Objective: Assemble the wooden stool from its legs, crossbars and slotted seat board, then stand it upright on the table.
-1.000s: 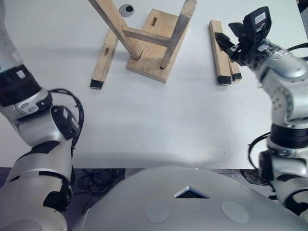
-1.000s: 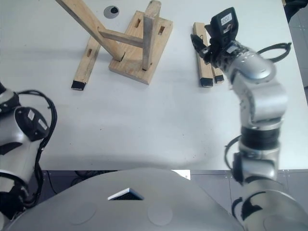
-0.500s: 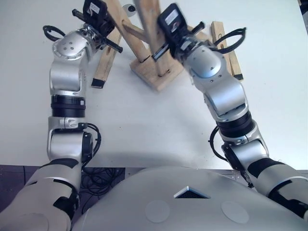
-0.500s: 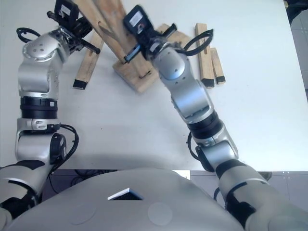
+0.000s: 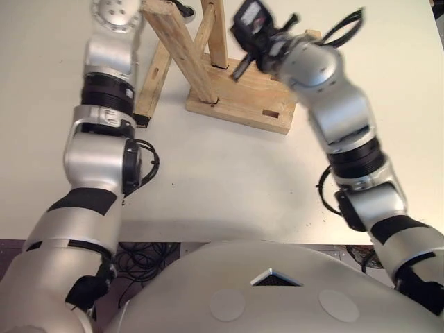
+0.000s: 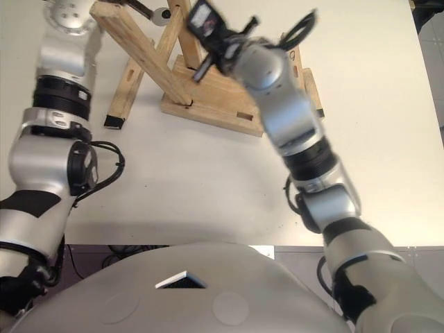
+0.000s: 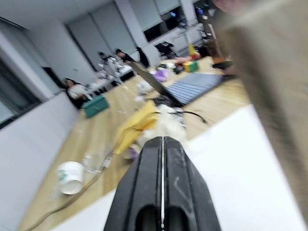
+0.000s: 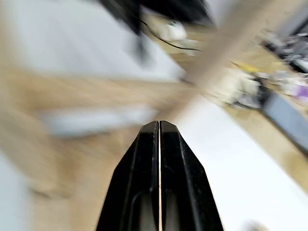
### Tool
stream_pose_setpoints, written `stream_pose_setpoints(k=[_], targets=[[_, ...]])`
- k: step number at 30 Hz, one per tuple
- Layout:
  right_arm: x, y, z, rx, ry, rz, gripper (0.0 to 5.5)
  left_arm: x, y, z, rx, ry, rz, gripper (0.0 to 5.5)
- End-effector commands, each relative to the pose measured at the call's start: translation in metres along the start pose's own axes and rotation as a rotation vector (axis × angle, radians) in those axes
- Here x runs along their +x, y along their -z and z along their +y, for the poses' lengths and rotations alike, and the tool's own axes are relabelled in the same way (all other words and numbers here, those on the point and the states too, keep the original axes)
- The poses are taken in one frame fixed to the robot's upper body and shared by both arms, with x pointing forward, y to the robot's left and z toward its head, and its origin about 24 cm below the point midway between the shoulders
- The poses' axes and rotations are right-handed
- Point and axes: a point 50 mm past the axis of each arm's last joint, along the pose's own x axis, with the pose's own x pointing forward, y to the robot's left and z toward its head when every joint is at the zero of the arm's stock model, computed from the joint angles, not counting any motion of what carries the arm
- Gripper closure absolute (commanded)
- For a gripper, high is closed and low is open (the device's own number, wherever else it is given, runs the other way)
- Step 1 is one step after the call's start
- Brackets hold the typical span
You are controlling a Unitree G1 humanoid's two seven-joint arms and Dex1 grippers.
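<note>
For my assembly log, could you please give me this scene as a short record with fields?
seat board: lies flat on the table, slots facing up
fitted legs: two rise from the board, a slanted leg and an upright leg
loose leg: lies on the table, on the robot's left of the board
loose pieces: on the table, partly behind the right arm
left claw: shut, holding nothing
right claw: shut, holding nothing
stool: not yet complete
</note>
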Motion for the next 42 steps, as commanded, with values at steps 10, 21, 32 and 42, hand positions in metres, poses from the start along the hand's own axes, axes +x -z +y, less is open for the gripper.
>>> stream_pose_setpoints(k=[10, 21, 32, 42], targets=[[0.02, 0.132, -0.023, -0.02, -0.273, 0.388, 5.48, -0.133, 0.042, -0.046, 0.025, 0.636, 0.554, 5.5], [0.008, 0.136, -0.009, -0.03, -0.592, 0.391, 5.48, -0.105, 0.09, -0.122, -0.011, 0.665, 0.624, 5.5], [-0.036, 0.144, 0.016, 0.152, -0.359, 0.425, 5.48, -0.059, 0.089, -0.144, -0.089, 0.588, 0.527, 5.5], [-0.069, 0.108, -0.028, 0.252, -0.014, 0.307, 4.21, -0.048, 0.098, -0.105, -0.184, 0.33, 0.467, 5.5]])
